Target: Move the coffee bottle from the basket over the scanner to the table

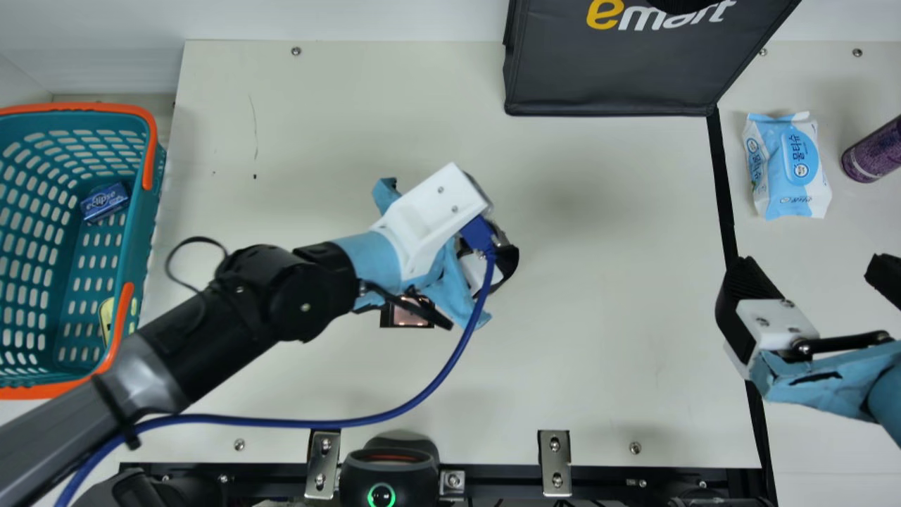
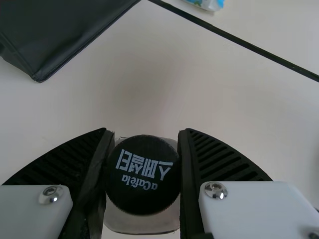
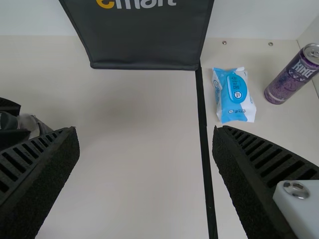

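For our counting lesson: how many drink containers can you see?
2. The coffee bottle is between the left arm's jaws; the purple can stands right of the wipes pack in the main view. The basket may hide more.

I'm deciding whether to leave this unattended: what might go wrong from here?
The left gripper holds the coffee bottle with fingers on either side near the cap; whether its base meets the table is unclear, so opening now might drop or tip it. The blue cable from that arm passes a metal bracket and could snag.
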Controlling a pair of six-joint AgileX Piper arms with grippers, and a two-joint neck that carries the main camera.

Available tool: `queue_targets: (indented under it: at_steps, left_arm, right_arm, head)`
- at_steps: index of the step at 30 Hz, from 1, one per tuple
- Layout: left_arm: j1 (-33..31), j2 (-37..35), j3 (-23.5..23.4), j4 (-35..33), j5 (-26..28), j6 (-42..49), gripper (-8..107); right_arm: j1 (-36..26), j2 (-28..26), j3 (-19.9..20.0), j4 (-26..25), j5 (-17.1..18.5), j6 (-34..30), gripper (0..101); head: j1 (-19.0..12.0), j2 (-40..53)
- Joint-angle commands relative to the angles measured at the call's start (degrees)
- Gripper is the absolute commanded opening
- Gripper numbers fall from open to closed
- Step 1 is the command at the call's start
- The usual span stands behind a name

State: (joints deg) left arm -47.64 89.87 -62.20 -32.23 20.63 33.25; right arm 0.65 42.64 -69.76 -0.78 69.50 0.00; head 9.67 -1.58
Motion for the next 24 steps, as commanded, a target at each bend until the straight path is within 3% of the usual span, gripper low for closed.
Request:
queue_targets:
  at_steps: [1, 14, 24]
  left_arm:
    - [-0.3, 1.4, -0.6, 2.0, -0.9, -3.9, -8]
    - [-1.5, 4.8, -3.4, 8.6, -1.9, -15.7, 35]
    - [1.2, 5.2, -5.9, -0.7, 2.9, -16.4, 69]
  right_arm:
    - [0.0, 0.0, 0.0, 0.0, 0.0, 0.0, 95]
    - [0.0, 0.0, 0.0, 0.0, 0.0, 0.0, 95]
    - [0.0, 0.0, 0.0, 0.0, 0.0, 0.0, 95]
  head:
    - [-1.7, 0.0]
    - [-1.7, 0.0]
    - [-1.7, 0.0]
